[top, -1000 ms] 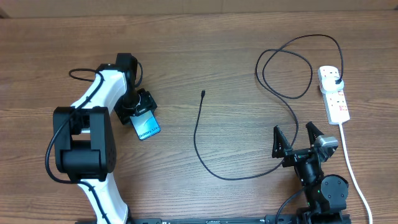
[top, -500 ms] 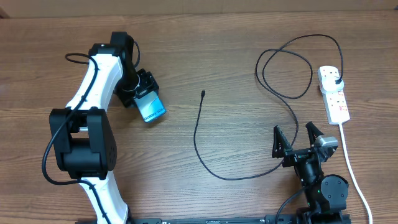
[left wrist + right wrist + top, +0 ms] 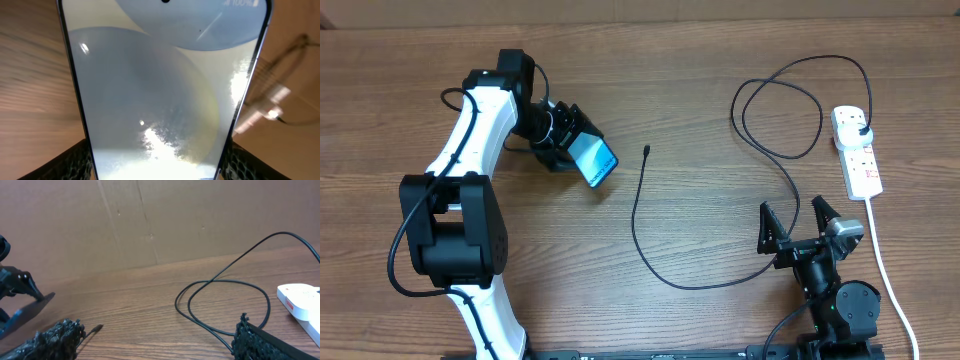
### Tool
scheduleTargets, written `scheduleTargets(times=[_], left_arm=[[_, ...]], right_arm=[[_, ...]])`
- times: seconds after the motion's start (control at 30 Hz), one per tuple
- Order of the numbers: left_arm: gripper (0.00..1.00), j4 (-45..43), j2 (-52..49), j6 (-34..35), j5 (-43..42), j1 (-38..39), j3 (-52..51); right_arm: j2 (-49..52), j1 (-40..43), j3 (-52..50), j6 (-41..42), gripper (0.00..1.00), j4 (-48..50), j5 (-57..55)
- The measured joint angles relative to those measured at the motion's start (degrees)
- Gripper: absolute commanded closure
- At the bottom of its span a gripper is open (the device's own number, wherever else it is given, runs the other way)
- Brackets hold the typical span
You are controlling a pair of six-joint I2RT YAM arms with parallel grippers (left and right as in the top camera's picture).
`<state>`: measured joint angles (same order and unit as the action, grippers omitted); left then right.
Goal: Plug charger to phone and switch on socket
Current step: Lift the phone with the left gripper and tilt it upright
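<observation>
My left gripper [image 3: 570, 146] is shut on the phone [image 3: 594, 160], whose blue screen faces up just left of the charger's connector tip [image 3: 647, 152]. In the left wrist view the phone [image 3: 160, 90] fills the frame, with a black finger [image 3: 75, 161] pressed against each long edge. The charger cable [image 3: 636, 215] curves down, across and up through a loop to its black plug [image 3: 861, 130], which sits in the white socket [image 3: 858, 152]. My right gripper [image 3: 792, 226] stands open low on the right with nothing between its fingers. Its own view shows the cable loop [image 3: 225, 282], the connector tip [image 3: 95, 328] and the socket [image 3: 300, 300].
The socket's thick white cord [image 3: 882, 262] runs down the right side of the wooden table [image 3: 700, 90], close beside my right arm. A cardboard wall [image 3: 150, 220] stands at the table's far edge.
My left arm has carried the phone up and to the right, toward the connector tip, turning it as it went. The right arm and the cable have stayed still.
</observation>
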<state>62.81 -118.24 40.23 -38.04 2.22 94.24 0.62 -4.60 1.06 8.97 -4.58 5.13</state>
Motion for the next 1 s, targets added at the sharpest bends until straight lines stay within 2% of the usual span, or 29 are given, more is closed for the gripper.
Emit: scheduleTargets(times=[0.6,1.0], left_arm=[[0.36,0.24,0.00,11.04,-23.32,0.00,0.00],[0.33,0.17,0.00,23.76,-29.29,0.00,0.00]], right_arm=[[0.00,0.00,0.00,0.00,0.00,0.02,0.02],[0.00,0.00,0.00,0.02,0.00,0.00,-0.02]])
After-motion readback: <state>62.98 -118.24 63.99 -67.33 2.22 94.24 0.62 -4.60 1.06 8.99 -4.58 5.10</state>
